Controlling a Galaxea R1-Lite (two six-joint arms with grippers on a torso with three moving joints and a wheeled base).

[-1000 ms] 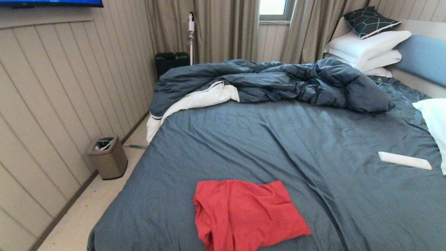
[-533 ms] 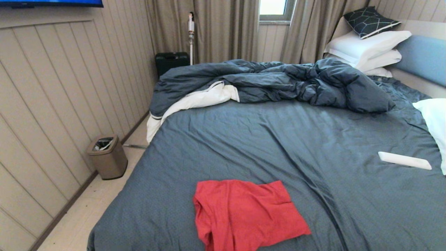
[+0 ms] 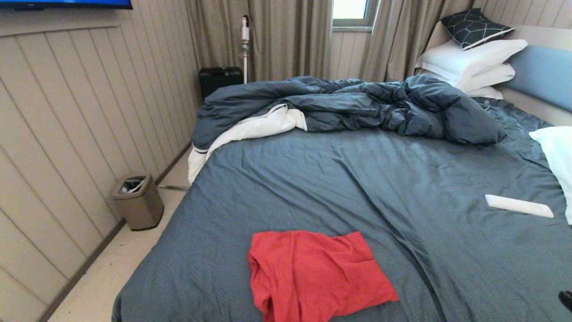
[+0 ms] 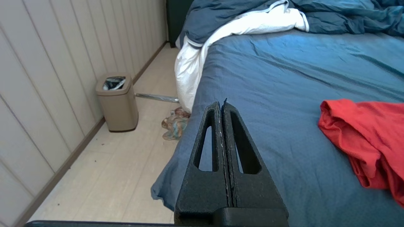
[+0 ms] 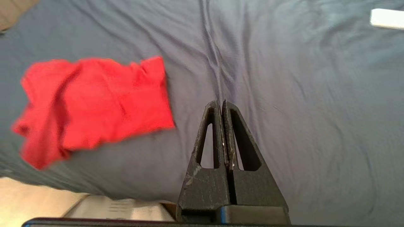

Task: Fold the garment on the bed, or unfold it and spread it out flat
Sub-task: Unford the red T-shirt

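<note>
The garment (image 3: 313, 275) is a red T-shirt lying crumpled in a loose rectangle near the front edge of the bed (image 3: 357, 179), with no lettering showing; it also shows in both wrist views (image 4: 363, 138) (image 5: 91, 104). My left gripper (image 4: 221, 105) is shut and empty, hovering over the bed's front left corner, apart from the garment. My right gripper (image 5: 220, 104) is shut and empty above bare sheet to the right of the garment. In the head view only a dark tip of the right arm (image 3: 565, 298) shows at the lower right edge.
A rumpled dark blue duvet (image 3: 348, 105) with white lining lies across the far half. White pillows (image 3: 473, 58) stack at the headboard, another (image 3: 558, 156) lies at right. A white flat object (image 3: 518, 205) rests on the sheet. A tan bin (image 3: 137, 201) stands on the floor at left.
A dark part of the right arm has come into the head view at the lower right edge. The garment has not moved.
</note>
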